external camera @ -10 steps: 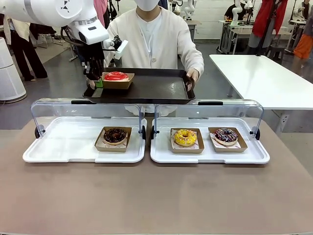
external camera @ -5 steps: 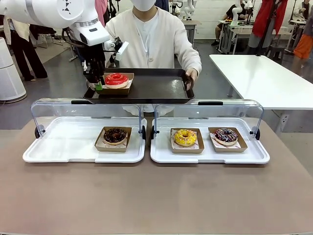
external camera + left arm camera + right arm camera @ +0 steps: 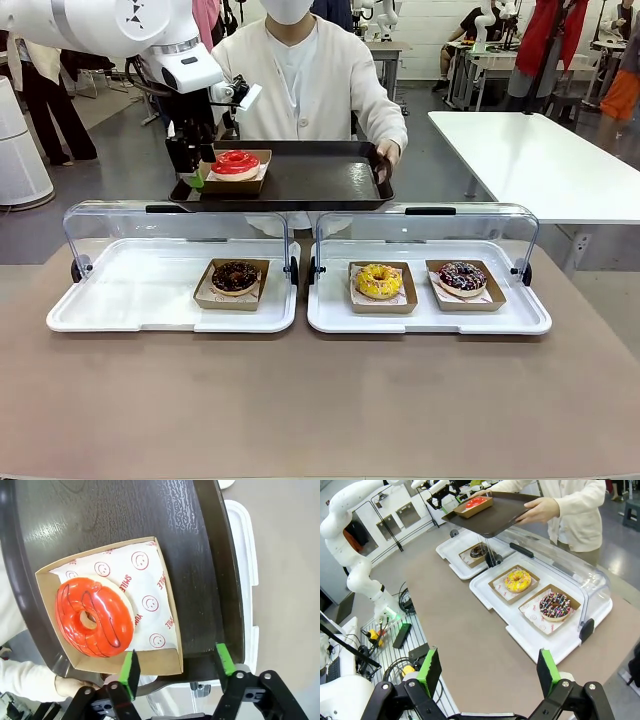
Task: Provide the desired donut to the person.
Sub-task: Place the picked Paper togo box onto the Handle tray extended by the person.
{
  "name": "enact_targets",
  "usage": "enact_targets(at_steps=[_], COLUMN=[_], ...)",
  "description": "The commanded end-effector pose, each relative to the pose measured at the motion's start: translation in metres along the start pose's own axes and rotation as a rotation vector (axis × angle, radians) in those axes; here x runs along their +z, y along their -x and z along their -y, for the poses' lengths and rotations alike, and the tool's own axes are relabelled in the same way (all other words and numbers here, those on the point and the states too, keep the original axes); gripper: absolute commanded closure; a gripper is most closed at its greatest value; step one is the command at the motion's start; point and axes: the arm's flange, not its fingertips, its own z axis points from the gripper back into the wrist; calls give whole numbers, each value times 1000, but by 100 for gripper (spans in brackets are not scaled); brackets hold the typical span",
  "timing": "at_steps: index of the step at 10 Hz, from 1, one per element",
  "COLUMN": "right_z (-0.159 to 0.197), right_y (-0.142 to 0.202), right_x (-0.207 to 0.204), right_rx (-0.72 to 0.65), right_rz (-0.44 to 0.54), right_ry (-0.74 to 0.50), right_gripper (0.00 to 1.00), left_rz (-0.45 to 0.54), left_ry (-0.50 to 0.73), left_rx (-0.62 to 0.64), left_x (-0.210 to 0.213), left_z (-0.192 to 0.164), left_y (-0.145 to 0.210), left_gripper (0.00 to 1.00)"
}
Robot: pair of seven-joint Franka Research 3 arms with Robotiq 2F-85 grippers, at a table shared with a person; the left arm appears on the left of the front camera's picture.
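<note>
A red glazed donut (image 3: 235, 161) lies in a cardboard carton on the left end of a dark tray (image 3: 320, 180). The person (image 3: 310, 80) in the cream cardigan holds that tray above the display cases. My left gripper (image 3: 197, 172) hovers at the tray's left rim, open. In the left wrist view the red donut (image 3: 94, 617) sits just beyond my left gripper (image 3: 177, 665); one pad overlaps the carton's near edge and the carton's corner lies between the fingers, ungripped. My right gripper (image 3: 490, 672) stands open above the brown table, holding nothing.
Two white display trays with raised clear lids sit on the table. The left tray (image 3: 120, 300) holds a chocolate donut (image 3: 235, 277). The right tray (image 3: 430, 320) holds a yellow donut (image 3: 378, 281) and a sprinkled chocolate donut (image 3: 462, 276). A white table (image 3: 540, 160) stands at the back right.
The red donut's carton now rests flatter on the dark tray. The left gripper has eased slightly toward the tray's left rim. The person has shifted a little.
</note>
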Motion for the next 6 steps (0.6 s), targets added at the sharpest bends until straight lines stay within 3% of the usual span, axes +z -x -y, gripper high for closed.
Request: enact_targets(at_steps=[1, 4, 6], right_z=[1, 1, 1], right_y=[1, 1, 1], right_x=[-1, -1, -1], right_rx=[11, 11, 11], right_rz=[20, 20, 20], right_ry=[-7, -7, -7], right_gripper=[0, 0, 0], left_rz=[18, 34, 63], left_ry=[10, 28, 45], left_rx=[-4, 13, -24], left_x=[2, 3, 18], left_z=[-3, -1, 23], left_y=[1, 2, 21], left_gripper=[0, 0, 0])
